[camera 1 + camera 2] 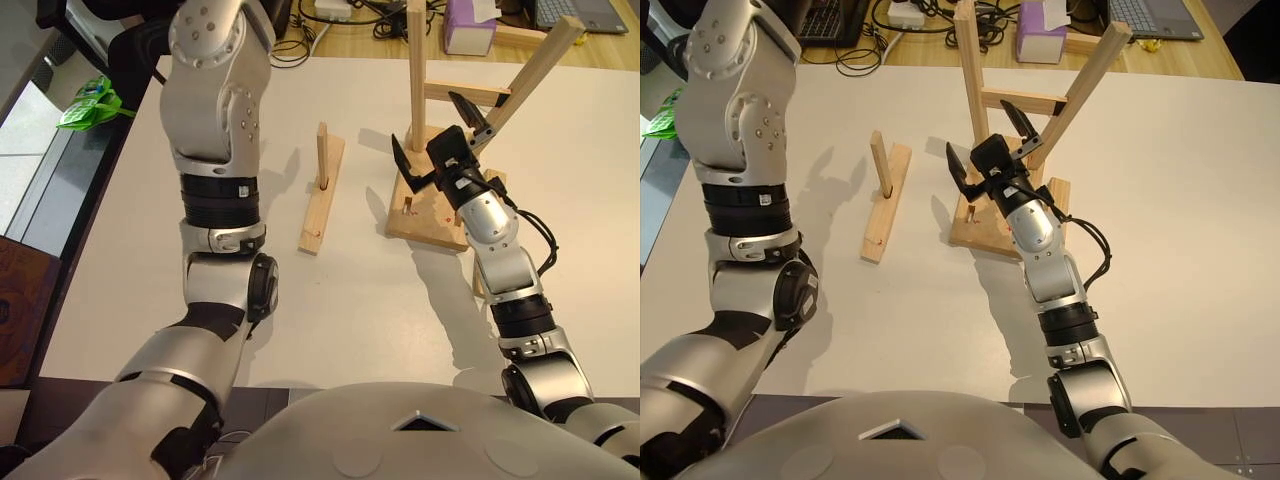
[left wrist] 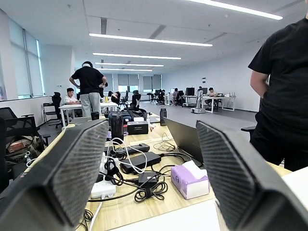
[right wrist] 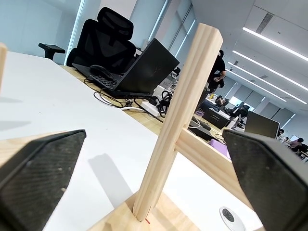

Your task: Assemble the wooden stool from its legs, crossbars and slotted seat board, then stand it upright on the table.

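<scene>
Right gripper (image 1: pixel 443 142) open around upright leg (image 1: pixel 416 75) on seat board (image 1: pixel 425 222)

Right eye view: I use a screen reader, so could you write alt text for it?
The open right claw straddles an upright leg standing on the seat board, joined by a crossbar to a leaning leg. Left of it, a loose board with one short post lies on the white table.
</scene>
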`<state>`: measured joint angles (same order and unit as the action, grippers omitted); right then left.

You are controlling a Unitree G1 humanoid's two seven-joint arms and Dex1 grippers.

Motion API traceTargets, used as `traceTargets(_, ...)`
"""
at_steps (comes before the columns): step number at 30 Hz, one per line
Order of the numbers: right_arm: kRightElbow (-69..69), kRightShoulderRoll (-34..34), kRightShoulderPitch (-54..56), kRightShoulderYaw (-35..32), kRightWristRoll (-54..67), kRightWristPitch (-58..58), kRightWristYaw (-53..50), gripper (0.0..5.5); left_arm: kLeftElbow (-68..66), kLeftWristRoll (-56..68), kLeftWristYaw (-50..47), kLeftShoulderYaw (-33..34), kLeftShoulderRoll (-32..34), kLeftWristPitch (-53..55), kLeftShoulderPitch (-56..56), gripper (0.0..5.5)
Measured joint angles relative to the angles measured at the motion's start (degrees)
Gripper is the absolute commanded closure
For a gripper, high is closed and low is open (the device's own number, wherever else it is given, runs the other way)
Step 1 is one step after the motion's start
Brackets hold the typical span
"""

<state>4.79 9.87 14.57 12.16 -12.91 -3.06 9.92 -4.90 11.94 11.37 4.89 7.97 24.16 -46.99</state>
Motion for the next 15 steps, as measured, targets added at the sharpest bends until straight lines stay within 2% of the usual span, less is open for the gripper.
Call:
traceTargets(5, -0.02, 0.05, -0.08, 0.06, -0.13, -0.05, -0.07, 0.1, -14.63, -3.04, 0.11, -2.44, -1.73, -4.66, 11.46, 2.15)
traceTargets(7, -0.01, 0.12, -0.09, 0.07, -0.14, -0.05, 0.05, 0.1, -18.6, -4.07, 0.24, -3.31, -2.15, -10.1, 12.18, 2.15)
traceTargets(11, -0.01, 0.15, -0.12, 0.09, -0.25, -0.05, 0.2, 0.1, -20.08, -4.6, 0.55, -3.71, -1.95, -12.37, 11.59, 2.15)
traceTargets(15, 0.0, 0.1, -0.13, 0.15, -0.38, -0.07, 0.26, 0.1, -16.16, -3.62, 0.2, -2.62, -1.77, -8.79, 11.18, 2.15)
